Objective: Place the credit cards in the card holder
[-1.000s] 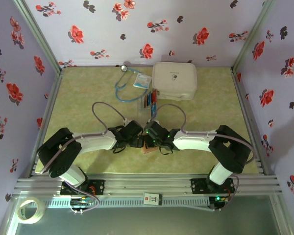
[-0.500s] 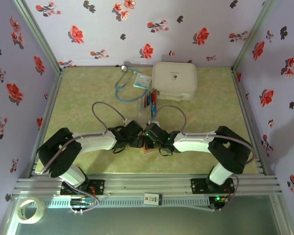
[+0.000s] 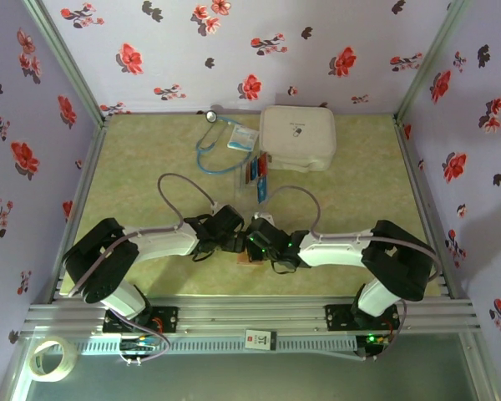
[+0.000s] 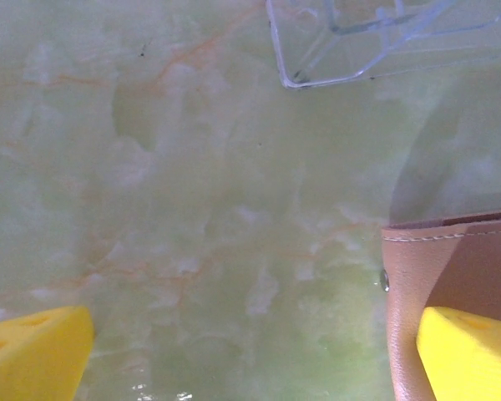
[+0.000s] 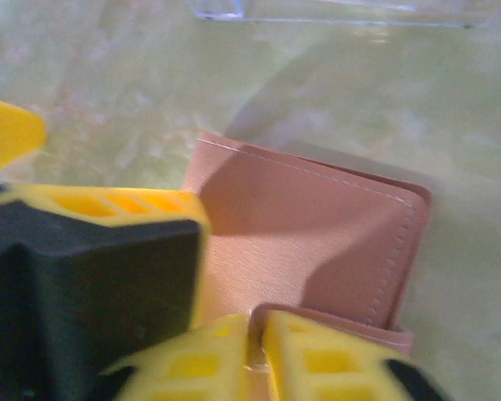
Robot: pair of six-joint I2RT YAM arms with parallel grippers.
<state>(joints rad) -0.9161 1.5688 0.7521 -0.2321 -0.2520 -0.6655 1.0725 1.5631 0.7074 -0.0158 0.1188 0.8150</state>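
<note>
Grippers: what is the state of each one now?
Left gripper: wide open.
Right gripper: fingers nearly together at the card holder; whether it grips cannot be told.

top external: sat high above and behind the arm bases, looked down and forward over the whole table (image 3: 150, 159) | left wrist: very near, faced straight down at the table | right wrist: very near, tilted down and forward | shared: both wrist views caught the card holder (image 4: 451, 267) (image 5: 317, 225) and a clear tray (image 4: 359, 42) corner
</note>
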